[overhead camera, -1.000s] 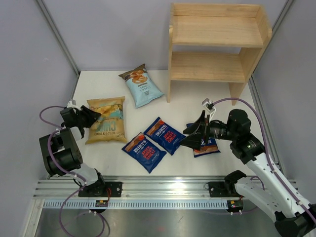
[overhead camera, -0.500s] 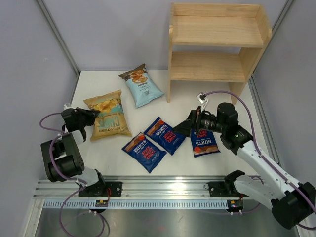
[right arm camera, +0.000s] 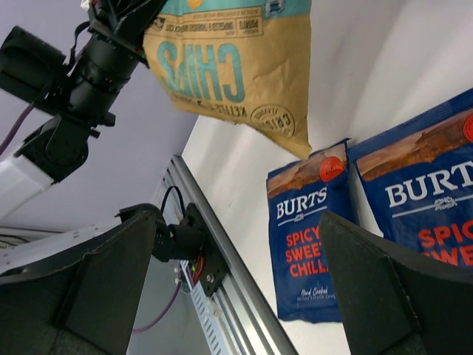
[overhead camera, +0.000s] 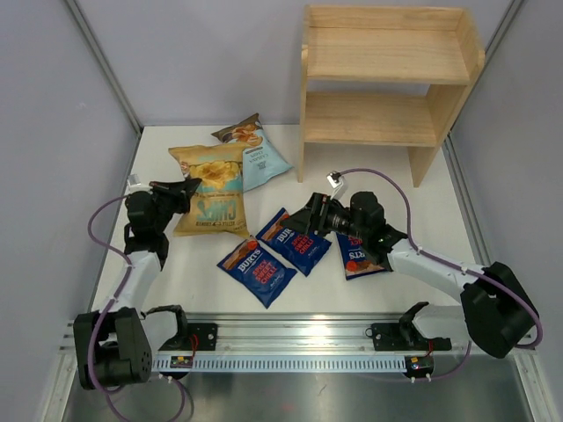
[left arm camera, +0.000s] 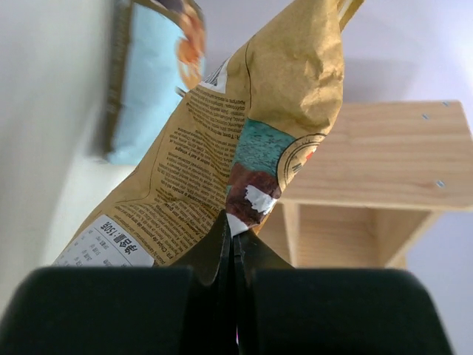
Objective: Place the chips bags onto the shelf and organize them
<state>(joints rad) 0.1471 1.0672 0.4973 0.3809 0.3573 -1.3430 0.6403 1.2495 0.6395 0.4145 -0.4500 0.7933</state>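
Observation:
My left gripper (overhead camera: 182,188) is shut on the edge of the yellow-gold chips bag (overhead camera: 211,192) and holds it off the table, tilted toward the shelf (overhead camera: 387,79). In the left wrist view the fingertips (left arm camera: 235,231) pinch the bag's seam (left arm camera: 247,140). The light blue bag (overhead camera: 264,156) lies partly behind it. Three dark blue Burts bags (overhead camera: 257,271) (overhead camera: 296,240) (overhead camera: 361,256) lie flat mid-table. My right gripper (overhead camera: 305,220) hovers open high above the middle one, empty; its wrist view shows the hanging yellow bag (right arm camera: 236,66) and two Burts bags (right arm camera: 310,237) (right arm camera: 425,192).
The wooden shelf (left arm camera: 384,159) stands at the back right, both tiers bare. An aluminium rail (overhead camera: 290,338) runs along the near edge. Grey walls close in the left and right sides. The left arm (right arm camera: 81,81) reaches up to the yellow bag's left edge.
My left gripper shut on the yellow bag and lifted it away from me toward the light blue bag. My right arm swung left, from the right Burts bag to the middle one.

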